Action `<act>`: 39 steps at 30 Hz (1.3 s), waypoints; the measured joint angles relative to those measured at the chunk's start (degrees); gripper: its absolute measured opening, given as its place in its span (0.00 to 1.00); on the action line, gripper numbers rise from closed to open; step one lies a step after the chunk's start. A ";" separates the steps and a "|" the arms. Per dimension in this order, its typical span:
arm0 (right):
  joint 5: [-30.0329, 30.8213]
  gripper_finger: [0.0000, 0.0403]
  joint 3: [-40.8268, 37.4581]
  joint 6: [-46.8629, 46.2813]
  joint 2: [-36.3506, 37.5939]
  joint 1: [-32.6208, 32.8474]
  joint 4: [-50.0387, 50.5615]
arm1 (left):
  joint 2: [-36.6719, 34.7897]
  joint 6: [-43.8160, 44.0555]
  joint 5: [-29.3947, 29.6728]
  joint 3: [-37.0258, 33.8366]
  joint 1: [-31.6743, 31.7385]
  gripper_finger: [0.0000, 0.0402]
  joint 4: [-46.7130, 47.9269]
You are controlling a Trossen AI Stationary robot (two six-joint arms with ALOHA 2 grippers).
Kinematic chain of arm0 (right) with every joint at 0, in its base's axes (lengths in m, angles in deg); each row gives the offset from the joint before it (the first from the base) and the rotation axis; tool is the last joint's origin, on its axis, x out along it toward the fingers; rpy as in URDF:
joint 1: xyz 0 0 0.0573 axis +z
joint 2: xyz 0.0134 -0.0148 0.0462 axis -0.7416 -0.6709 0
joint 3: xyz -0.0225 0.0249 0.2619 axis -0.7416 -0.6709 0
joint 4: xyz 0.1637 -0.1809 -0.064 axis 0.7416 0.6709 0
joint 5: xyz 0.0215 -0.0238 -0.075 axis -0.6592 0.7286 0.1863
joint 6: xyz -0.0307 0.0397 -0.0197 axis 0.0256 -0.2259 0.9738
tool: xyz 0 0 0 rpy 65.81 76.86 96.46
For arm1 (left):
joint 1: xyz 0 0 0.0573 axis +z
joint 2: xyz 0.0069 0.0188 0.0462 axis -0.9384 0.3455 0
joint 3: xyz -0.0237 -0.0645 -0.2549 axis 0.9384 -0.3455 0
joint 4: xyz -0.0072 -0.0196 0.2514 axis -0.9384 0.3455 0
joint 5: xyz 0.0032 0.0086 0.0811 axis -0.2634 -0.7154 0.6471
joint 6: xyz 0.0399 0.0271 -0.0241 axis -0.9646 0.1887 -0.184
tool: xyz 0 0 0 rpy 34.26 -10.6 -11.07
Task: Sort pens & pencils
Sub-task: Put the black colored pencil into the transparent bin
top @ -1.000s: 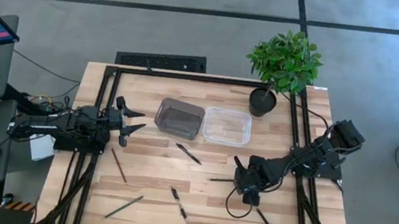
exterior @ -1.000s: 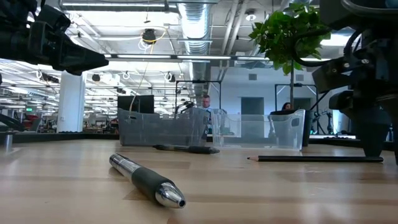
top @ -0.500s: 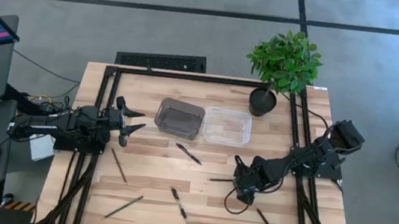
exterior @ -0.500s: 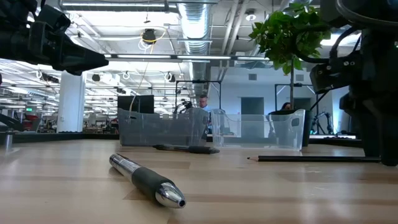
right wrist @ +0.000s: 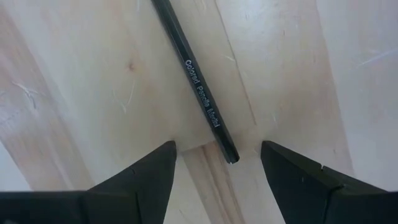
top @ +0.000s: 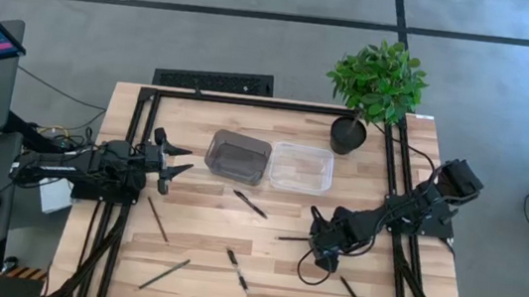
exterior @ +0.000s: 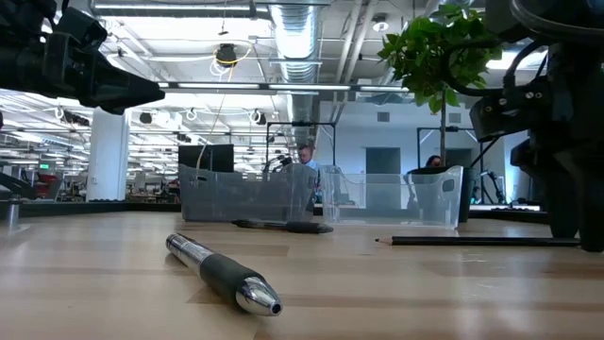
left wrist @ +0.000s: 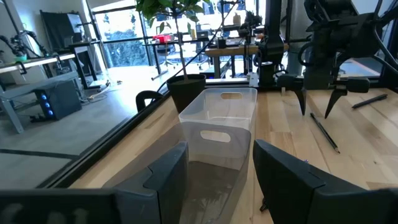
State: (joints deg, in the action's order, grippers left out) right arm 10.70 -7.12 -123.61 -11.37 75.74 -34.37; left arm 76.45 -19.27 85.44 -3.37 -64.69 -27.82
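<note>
We see the right gripper [right wrist: 217, 171] low over the table [top: 193, 250], its two fingers [right wrist: 140, 180] spread wide on either side of the blunt end of a dark pencil [right wrist: 193, 81], which lies flat on the wood between them, ungripped. In the high view that pencil [top: 292, 238] lies with its long axis across the table's width, its far end pointing toward the left arm's side, just beside the right gripper [top: 318, 245]. The left gripper [top: 175, 158] waits at the table's left edge, fingers apart and empty, facing the grey bin [top: 238, 155] and the clear bin [top: 301, 167]. Other pens and pencils lie scattered on the pale plank top, one pen [exterior: 223, 274] close to the low camera, angled with its silver tip nearer it. A potted plant [top: 376, 81] stands at a far corner; beyond is an open workshop hall.
</note>
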 joint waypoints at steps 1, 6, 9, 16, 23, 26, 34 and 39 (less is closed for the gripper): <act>-0.01 0.66 0.00 0.67 0.00 0.00 0.02 | 0.00 0.00 0.00 0.00 -0.01 0.43 0.00; -0.01 0.66 0.00 1.37 0.00 0.00 0.02 | 0.01 0.00 0.00 0.00 -0.01 0.43 0.00; -0.01 0.66 0.00 1.37 0.00 0.00 -0.03 | 0.00 0.00 0.00 0.00 0.00 0.43 0.00; 0.83 0.66 -0.07 1.57 0.00 0.04 -0.59 | 0.00 -0.03 0.00 0.00 0.00 0.43 0.00; 1.37 0.66 -0.09 4.23 0.00 0.44 -0.85 | 0.01 -0.09 0.01 0.00 -0.01 0.43 0.00; 1.69 0.66 -0.09 6.49 0.00 0.95 -1.10 | 0.00 -0.08 0.00 0.00 0.00 0.43 0.01; 1.68 0.66 -0.09 6.94 0.00 0.98 -1.20 | 0.01 -0.07 0.00 0.00 -0.01 0.43 0.02; 1.65 0.66 -0.09 6.92 0.00 0.98 -1.07 | 0.01 -0.04 0.00 0.00 -0.01 0.43 0.02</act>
State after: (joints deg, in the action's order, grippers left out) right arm 12.35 -7.20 -116.68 -11.37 76.73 -35.44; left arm 76.46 -19.32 85.44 -3.37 -64.69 -27.80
